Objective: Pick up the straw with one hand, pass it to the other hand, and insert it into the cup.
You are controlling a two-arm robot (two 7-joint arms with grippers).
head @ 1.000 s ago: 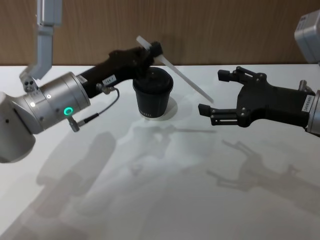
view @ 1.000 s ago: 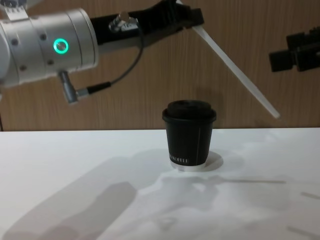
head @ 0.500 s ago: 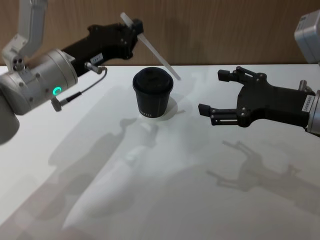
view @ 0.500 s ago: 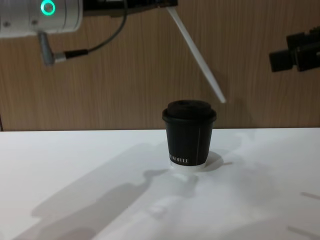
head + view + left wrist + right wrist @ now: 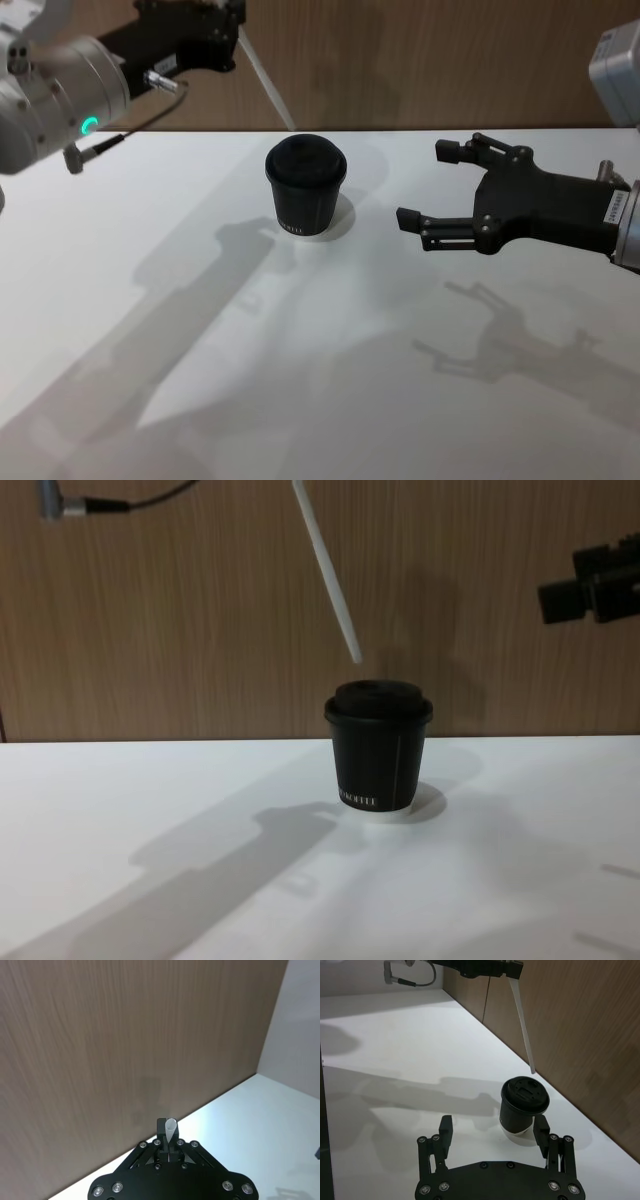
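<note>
While the left gripper (image 5: 228, 28) is raised above the table's (image 5: 200, 350) far left part, it is clamped on the upper end of the straw (image 5: 265, 80) (silver wrist, green ring light lit). The straw slants down toward the cup (image 5: 305, 185). In the chest view its lower tip (image 5: 355, 652) hangs just above the domed lid, apart from it, a little left of the lid's middle. The cup (image 5: 378, 750) stands upright on the table near the wood wall (image 5: 500, 630), lid on. The right gripper (image 5: 425, 185) hovers to the right of the cup, well apart from it, with its fingers spread wide and nothing between them. In the right wrist view the cup (image 5: 525, 1105) sits beyond those parted fingers (image 5: 446, 1125).
</note>
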